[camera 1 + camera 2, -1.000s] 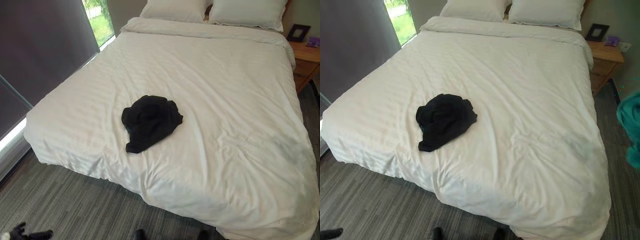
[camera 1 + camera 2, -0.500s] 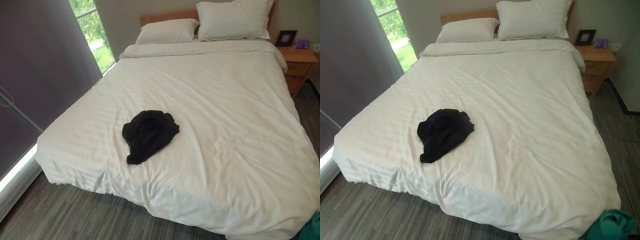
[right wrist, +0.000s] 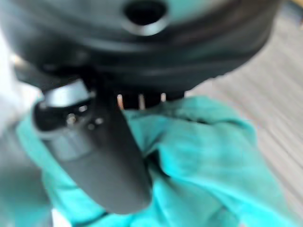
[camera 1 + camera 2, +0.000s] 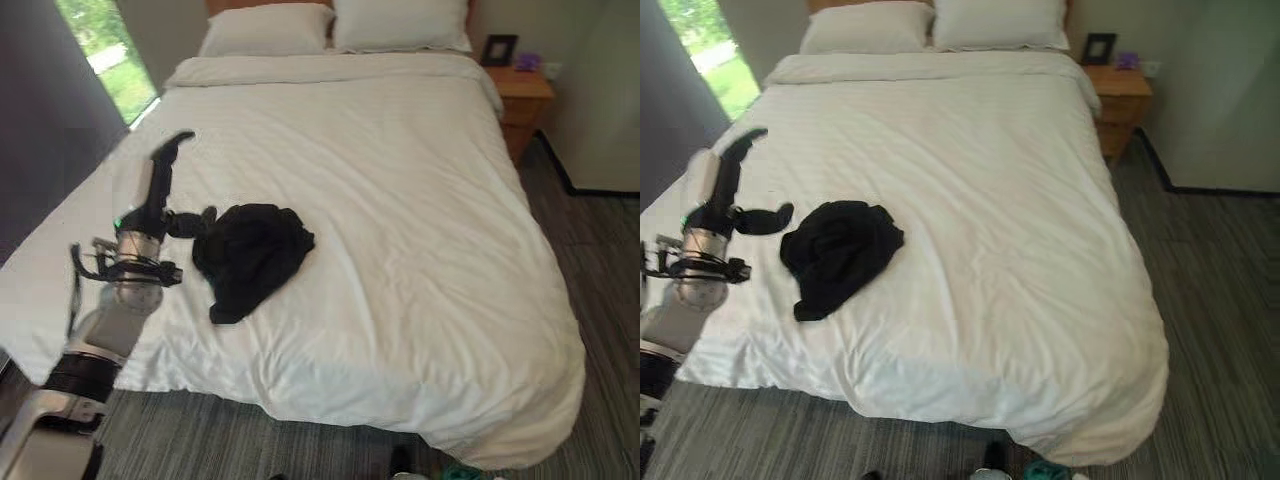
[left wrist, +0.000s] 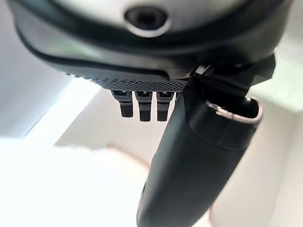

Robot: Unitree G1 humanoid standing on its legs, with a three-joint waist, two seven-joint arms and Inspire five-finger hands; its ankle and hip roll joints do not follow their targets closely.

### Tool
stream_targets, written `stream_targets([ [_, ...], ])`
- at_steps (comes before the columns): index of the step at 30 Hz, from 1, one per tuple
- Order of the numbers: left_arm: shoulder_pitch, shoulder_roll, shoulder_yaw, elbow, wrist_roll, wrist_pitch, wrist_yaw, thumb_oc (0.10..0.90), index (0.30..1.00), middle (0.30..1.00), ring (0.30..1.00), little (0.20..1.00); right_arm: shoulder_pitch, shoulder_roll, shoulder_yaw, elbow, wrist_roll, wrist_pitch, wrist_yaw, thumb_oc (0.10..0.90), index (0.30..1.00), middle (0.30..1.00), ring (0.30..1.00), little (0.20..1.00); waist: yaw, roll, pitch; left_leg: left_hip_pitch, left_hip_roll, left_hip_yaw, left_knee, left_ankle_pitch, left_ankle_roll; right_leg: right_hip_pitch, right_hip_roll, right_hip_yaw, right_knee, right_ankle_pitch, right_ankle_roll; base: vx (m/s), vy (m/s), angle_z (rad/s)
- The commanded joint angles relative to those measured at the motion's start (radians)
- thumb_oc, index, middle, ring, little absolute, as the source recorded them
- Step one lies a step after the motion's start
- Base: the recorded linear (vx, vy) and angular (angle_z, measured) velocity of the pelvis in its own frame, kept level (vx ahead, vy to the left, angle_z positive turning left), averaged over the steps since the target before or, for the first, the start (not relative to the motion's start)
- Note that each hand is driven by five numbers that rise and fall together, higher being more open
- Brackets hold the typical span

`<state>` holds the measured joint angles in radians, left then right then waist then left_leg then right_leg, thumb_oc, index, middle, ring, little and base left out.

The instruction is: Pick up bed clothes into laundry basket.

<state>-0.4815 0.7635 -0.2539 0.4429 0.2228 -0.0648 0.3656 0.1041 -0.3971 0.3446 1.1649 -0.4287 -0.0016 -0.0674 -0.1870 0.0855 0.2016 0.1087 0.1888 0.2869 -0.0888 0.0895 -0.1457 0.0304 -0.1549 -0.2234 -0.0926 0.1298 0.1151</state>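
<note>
A crumpled black garment (image 4: 250, 255) lies on the white bed (image 4: 400, 180), near its foot on the left. Just left of it my left hand (image 4: 156, 198) is raised over the duvet, open, with straight fingers pointing up the bed and the thumb reaching toward the garment without touching it. The left wrist view has that hand's thumb (image 5: 189, 161) over white bedding. In the right wrist view, my right hand (image 3: 99, 161) is shut on a teal cloth (image 3: 208, 161). A bit of that teal cloth (image 4: 1045, 470) shows low by the foot of the bed.
Two white pillows (image 4: 330, 25) lie at the headboard. A wooden nightstand (image 4: 520, 95) with a picture frame stands at the far right of the bed. A window (image 4: 100, 55) is on the left, a pale wall (image 4: 600, 100) on the right, grey floor around the bed.
The camera has swung right. My left arm has risen into view beside the black garment. The teal cloth now sits at the bottom edge.
</note>
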Motion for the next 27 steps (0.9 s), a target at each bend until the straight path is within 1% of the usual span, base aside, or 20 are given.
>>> stream_targets([
  [1,-0.212,0.074,0.053,0.086,0.13,0.011,0.08,0.8,0.9,0.9,0.9,0.9,0.016,-0.037,0.019,0.007,-0.039,-0.011,-0.019,0.4,0.3,0.3,0.3,0.3,-0.001,-0.02,-0.026,0.041,0.099,-0.01,0.002,-0.03,-0.065,0.074,-0.085,-0.017,0.005,-0.129,0.102,0.01,-0.029,-0.21],
  [2,-0.245,0.067,0.002,0.174,0.18,0.042,0.071,0.8,0.9,0.9,0.9,0.9,0.029,-0.03,0.03,0.011,-0.036,-0.018,-0.021,0.4,0.3,0.3,0.3,0.3,-0.016,-0.025,-0.03,0.049,0.102,-0.002,0.002,-0.033,-0.067,0.076,-0.084,-0.011,0.005,-0.129,0.103,0.02,-0.016,-0.23],
  [3,-0.254,0.065,-0.006,0.181,0.18,0.041,0.074,0.8,0.9,0.9,0.9,0.9,0.03,-0.028,0.027,0.011,-0.035,-0.019,-0.021,0.4,0.3,0.3,0.3,0.3,-0.013,-0.027,-0.029,0.049,0.102,-0.002,0.002,-0.034,-0.067,0.077,-0.084,-0.012,0.005,-0.129,0.103,0.03,-0.019,-0.22],
  [5,-0.286,0.053,-0.051,0.283,0.209,0.065,0.059,0.8,0.9,0.9,0.9,0.9,0.028,-0.03,0.026,0.013,-0.014,-0.022,-0.026,0.4,0.3,0.3,0.3,0.3,-0.027,-0.029,-0.032,0.055,0.103,0.003,0.002,-0.036,-0.068,0.077,-0.083,-0.007,0.005,-0.128,0.105,0.02,-0.005,-0.26],
  [7,-0.339,0.044,-0.12,0.387,0.264,0.091,0.046,0.8,0.9,0.9,0.9,0.9,0.019,-0.033,0.015,0.014,0.021,-0.023,-0.038,0.4,0.3,0.3,0.3,0.3,-0.038,-0.033,-0.032,0.058,0.102,0.005,0.002,-0.039,-0.068,0.074,-0.082,-0.001,0.005,-0.126,0.106,0.01,-0.002,-0.06],
  [8,-0.37,0.03,-0.196,0.468,0.334,0.107,0.028,0.8,0.9,0.9,0.9,0.9,0.015,-0.035,0.009,0.02,0.035,-0.022,-0.047,0.4,0.3,0.3,0.3,0.3,-0.042,-0.036,-0.029,0.061,0.102,0.008,0.002,-0.042,-0.068,0.072,-0.083,0.001,0.005,-0.124,0.108,0.0,0.0,0.0],
  [9,-0.386,0.011,-0.24,0.546,0.372,0.117,0.002,0.8,0.9,0.9,0.9,0.9,0.008,-0.04,0.008,0.023,0.043,-0.022,-0.05,0.4,0.3,0.3,0.3,0.3,-0.047,-0.037,-0.031,0.059,0.101,0.011,0.002,-0.043,-0.068,0.068,-0.082,0.004,0.005,-0.123,0.109,0.0,0.0,0.0],
  [11,-0.391,-0.056,-0.317,0.703,0.458,0.145,-0.061,0.8,0.9,0.9,0.9,0.9,-0.009,-0.053,-0.001,0.029,0.064,-0.019,-0.059,0.4,0.3,0.3,0.3,0.3,-0.06,-0.042,-0.031,0.061,0.101,0.016,0.002,-0.047,-0.068,0.061,-0.082,0.011,0.007,-0.121,0.11,0.0,0.005,0.02],
  [12,-0.396,-0.061,-0.319,0.71,0.458,0.144,-0.059,0.8,0.9,0.9,0.9,0.9,-0.009,-0.054,-0.003,0.029,0.065,-0.019,-0.059,0.4,0.3,0.3,0.3,0.3,-0.058,-0.041,-0.031,0.061,0.1,0.016,0.002,-0.047,-0.068,0.061,-0.082,0.011,0.007,-0.121,0.11,0.01,0.01,-0.06],
  [13,-0.376,-0.12,-0.338,0.796,0.509,0.167,-0.092,0.8,0.9,0.9,0.9,0.9,-0.023,-0.073,-0.017,0.024,0.09,-0.022,-0.058,0.4,0.3,0.3,0.3,0.3,-0.067,-0.044,-0.03,0.065,0.098,0.022,0.002,-0.053,-0.067,0.056,-0.083,0.02,0.009,-0.12,0.112,0.01,0.002,-0.09],
  [14,-0.369,-0.149,-0.343,0.809,0.534,0.19,-0.088,0.8,0.9,0.9,0.9,0.9,-0.057,-0.062,-0.002,0.006,0.099,-0.023,-0.068,0.4,0.3,0.3,0.3,0.3,-0.059,-0.044,-0.032,0.064,0.098,0.021,0.002,-0.055,-0.066,0.056,-0.083,0.019,0.009,-0.121,0.111,0.03,-0.007,-0.06],
  [15,-0.321,-0.206,-0.323,0.845,0.545,0.209,-0.104,0.8,0.9,0.9,0.9,0.9,-0.091,-0.035,0.008,-0.006,0.117,-0.02,-0.091,0.4,0.3,0.3,0.3,0.3,-0.046,-0.043,-0.034,0.063,0.096,0.016,0.002,-0.059,-0.065,0.055,-0.085,0.016,0.009,-0.122,0.111,0.0,0.0,0.0],
  [16,-0.32,-0.208,-0.322,0.846,0.545,0.21,-0.103,0.8,0.9,0.9,0.9,0.9,-0.091,-0.037,0.009,-0.005,0.117,-0.02,-0.091,0.4,0.3,0.3,0.3,0.3,-0.046,-0.042,-0.035,0.062,0.096,0.016,0.002,-0.06,-0.065,0.054,-0.085,0.016,0.01,-0.123,0.112,0.0,0.0,0.0],
  [17,-0.274,-0.267,-0.301,0.883,0.516,0.202,-0.119,0.8,0.9,0.9,0.9,0.9,-0.119,-0.033,-0.005,0.002,0.142,-0.019,-0.097,0.4,0.3,0.3,0.3,0.3,-0.046,-0.043,-0.035,0.06,0.096,0.017,0.002,-0.059,-0.065,0.048,-0.083,0.019,0.01,-0.122,0.111,0.0,0.0,0.0],
  [22,-0.262,-0.278,-0.3,0.889,0.51,0.192,-0.127,0.8,0.9,0.9,0.9,0.9,-0.13,-0.042,-0.011,0.006,0.151,-0.017,-0.094,0.4,0.3,0.3,0.3,0.3,-0.044,-0.041,-0.037,0.058,0.096,0.02,0.002,-0.059,-0.066,0.043,-0.082,0.021,0.009,-0.12,0.112,0.0,0.0,0.01],
  [23,-0.23,-0.277,-0.299,0.847,0.476,0.159,-0.123,0.8,0.9,0.9,0.9,0.9,-0.177,-0.058,-0.03,0.04,0.17,-0.004,-0.098,0.4,0.3,0.3,0.3,0.3,-0.035,-0.041,-0.035,0.044,0.098,0.025,0.002,-0.055,-0.069,0.026,-0.082,0.021,0.006,-0.11,0.114,-0.04,0.02,-0.02],
  [24,-0.249,-0.259,-0.3,0.814,0.462,0.152,-0.102,0.452,0.378,0.378,0.378,0.378,-0.176,-0.059,-0.031,0.041,0.173,-0.007,-0.097,0.4,0.3,0.3,0.3,0.3,-0.03,-0.042,-0.036,0.039,0.099,0.023,0.002,-0.054,-0.068,0.022,-0.082,0.017,0.006,-0.108,0.113,-0.05,0.017,-0.05],
  [25,-0.268,-0.25,-0.306,0.787,0.456,0.146,-0.078,0.4,0.3,0.3,0.3,0.3,-0.172,-0.059,-0.029,0.038,0.177,-0.012,-0.1,0.4,0.3,0.3,0.3,0.3,-0.027,-0.043,-0.036,0.036,0.099,0.021,0.002,-0.054,-0.067,0.022,-0.082,0.014,0.006,-0.108,0.113,-0.04,-0.005,-0.03],
  [26,-0.303,-0.266,-0.319,0.744,0.45,0.145,-0.046,0.4,0.3,0.3,0.3,0.3,-0.163,-0.043,-0.023,0.033,0.18,-0.015,-0.108,0.4,0.3,0.3,0.3,0.3,-0.026,-0.044,-0.036,0.032,0.099,0.016,0.002,-0.054,-0.066,0.025,-0.083,0.01,0.005,-0.108,0.113,-0.03,-0.005,0.02],
  [27,-0.305,-0.266,-0.321,0.744,0.449,0.146,-0.045,0.4,0.3,0.3,0.3,0.3,-0.163,-0.042,-0.024,0.033,0.18,-0.015,-0.109,0.4,0.3,0.3,0.3,0.3,-0.025,-0.045,-0.035,0.032,0.099,0.015,0.002,-0.055,-0.065,0.026,-0.084,0.008,0.005,-0.109,0.113,-0.03,-0.004,0.05],
])
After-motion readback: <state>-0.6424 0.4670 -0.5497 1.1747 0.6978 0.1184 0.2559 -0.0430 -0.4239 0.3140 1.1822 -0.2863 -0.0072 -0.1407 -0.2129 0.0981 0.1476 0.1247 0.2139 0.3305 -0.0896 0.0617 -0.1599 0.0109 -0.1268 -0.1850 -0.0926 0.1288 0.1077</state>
